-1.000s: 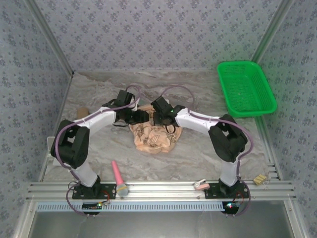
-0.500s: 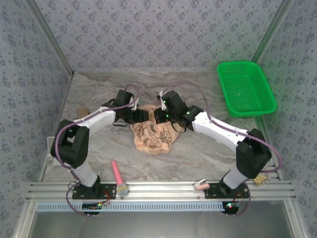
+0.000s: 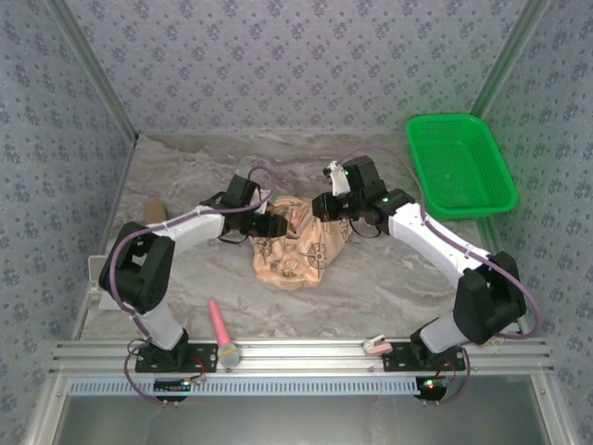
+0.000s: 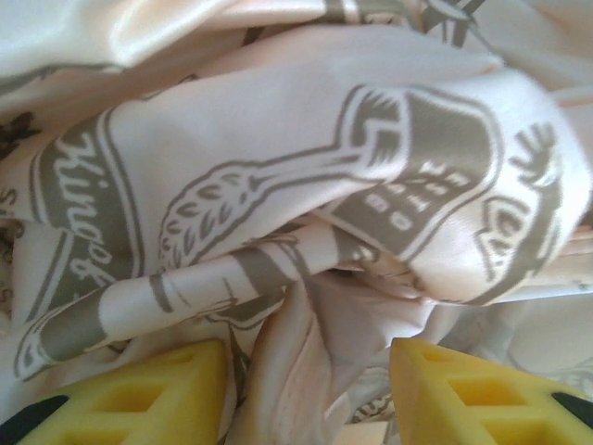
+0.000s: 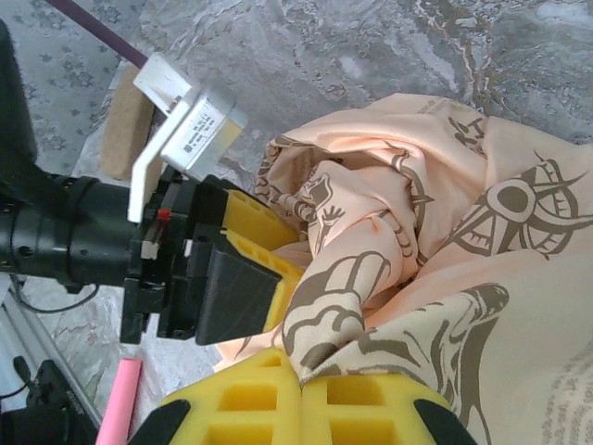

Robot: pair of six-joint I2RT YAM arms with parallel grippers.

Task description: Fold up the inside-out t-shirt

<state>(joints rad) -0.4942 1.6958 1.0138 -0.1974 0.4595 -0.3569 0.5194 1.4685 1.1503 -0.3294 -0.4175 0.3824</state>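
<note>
The inside-out t-shirt (image 3: 298,248) lies crumpled in the middle of the table, peach cloth with dark compass prints. My right gripper (image 3: 326,206) is at its far right corner. In the right wrist view, my right gripper (image 5: 301,380) has its yellow pads pressed together on a printed fold of the t-shirt (image 5: 482,278). My left gripper (image 3: 270,226) is at the shirt's far left side. In the left wrist view my left gripper (image 4: 310,375) stands open, yellow fingers (image 4: 157,394) apart, with a loose pale fold of the t-shirt (image 4: 278,185) between them.
A green plastic basket (image 3: 460,165) stands at the back right. A pink-handled tool (image 3: 220,329) lies near the front rail on the left. A small pink clip (image 3: 374,346) sits on the rail. A tan object (image 3: 154,211) is by the left wall.
My right arm has risen with the cloth in its grip, drawing part of the shirt up. My left gripper has shifted slightly right against the shirt.
</note>
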